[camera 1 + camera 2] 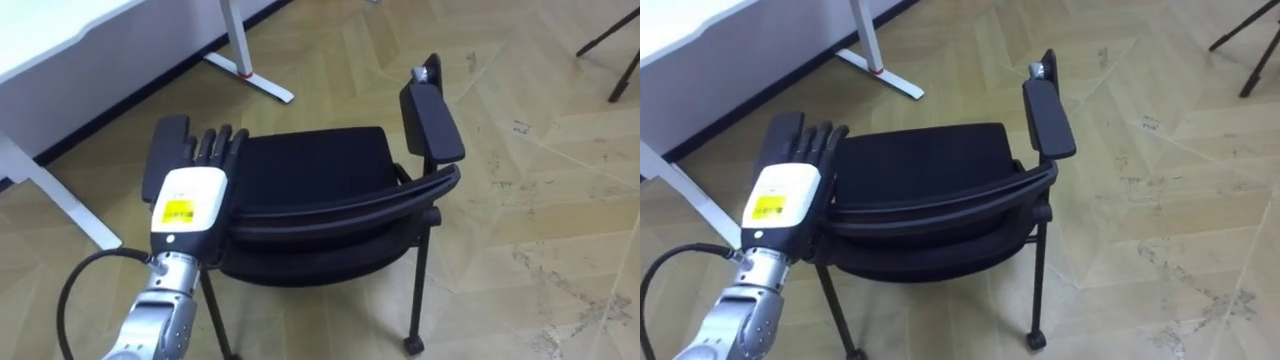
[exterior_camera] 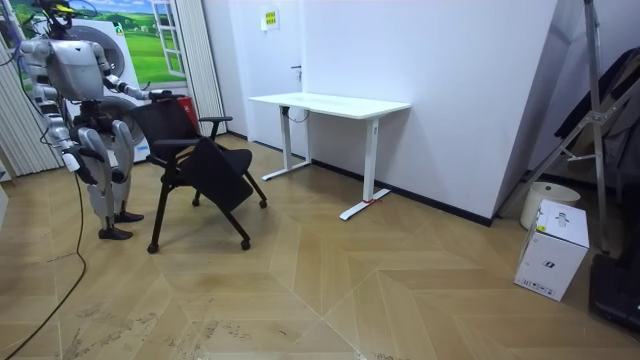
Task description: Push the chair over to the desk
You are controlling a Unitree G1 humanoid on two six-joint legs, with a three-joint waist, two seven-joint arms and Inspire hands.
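Note:
A black chair (image 1: 310, 165) with padded armrests stands right before me, its backrest rim (image 1: 340, 215) nearest to me and its seat facing away. My left hand (image 1: 190, 195) lies flat on the left end of the backrest, beside the left armrest (image 1: 165, 150), with its fingers (image 1: 215, 145) straight and reaching over the seat's edge. The right armrest (image 1: 432, 120) stands free. In the room view I stand behind the chair (image 2: 200, 165) at the room view's left, one arm stretched out to it. My right hand (image 2: 71, 158) hangs at my side.
A white desk (image 1: 60, 40) with white legs stands ahead on the left, its foot (image 1: 250, 75) close beyond the chair. Dark stand legs (image 1: 610, 40) show at the far right. The room view has the desk (image 2: 330, 104) against the wall and a white box (image 2: 553, 248).

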